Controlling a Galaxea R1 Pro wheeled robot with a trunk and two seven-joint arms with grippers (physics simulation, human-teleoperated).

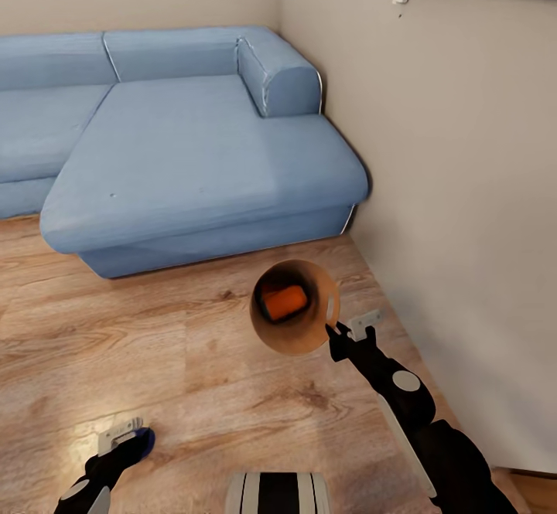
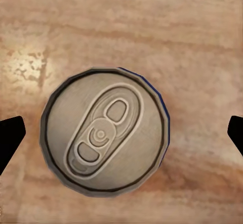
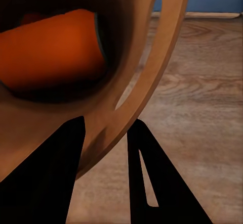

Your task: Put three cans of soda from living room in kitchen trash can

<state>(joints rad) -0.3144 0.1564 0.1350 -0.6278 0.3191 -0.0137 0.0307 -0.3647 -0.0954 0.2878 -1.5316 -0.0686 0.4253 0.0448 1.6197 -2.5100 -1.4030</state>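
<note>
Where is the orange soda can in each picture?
Head view: the orange can lies inside the brown trash can, low and right of middle, held up by the right hand.
Right wrist view: the can glows orange deep inside the bin, whose wall sits between the fingers.
Left wrist view: not in it.
Shared landmark: the wood floor.

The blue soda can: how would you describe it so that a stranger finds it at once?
Start at the light-blue sofa and look down the wooden floor to the left gripper. The blue can stands upright under it, grey pull-tab top facing up. The orange can lies inside the brown bin.
</note>
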